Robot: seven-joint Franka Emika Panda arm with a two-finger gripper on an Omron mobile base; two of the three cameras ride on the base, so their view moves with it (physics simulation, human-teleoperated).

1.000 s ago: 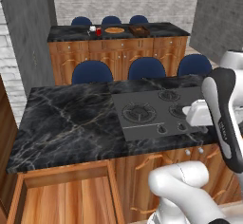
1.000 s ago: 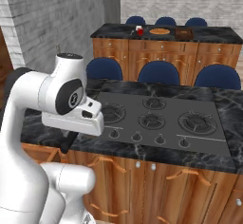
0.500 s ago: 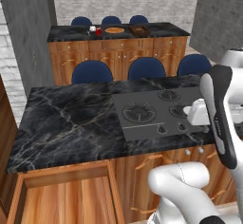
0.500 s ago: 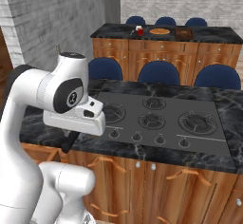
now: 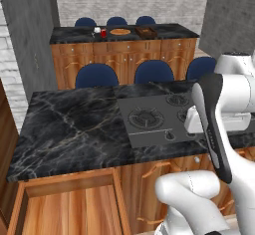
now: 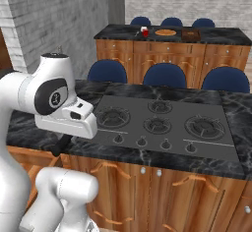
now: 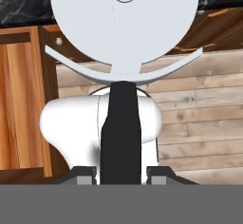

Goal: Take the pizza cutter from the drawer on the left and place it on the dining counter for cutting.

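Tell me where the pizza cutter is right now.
In the hand view, the pizza cutter stands between the gripper's fingertips, handle down, disc blade up.

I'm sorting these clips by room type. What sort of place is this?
A home kitchen, rendered: a marble island with a gas cooktop, blue chairs along it, and a dining counter with wooden cabinet fronts behind.

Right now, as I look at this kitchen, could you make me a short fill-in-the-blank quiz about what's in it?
1. The gripper is shut on the dark handle of the ____.
2. The drawer below the island counter stands ____.
3. The chairs between the two counters are ____ in colour.
4. The cooktop has ____ burners.

Missing words: pizza cutter; open; blue; four
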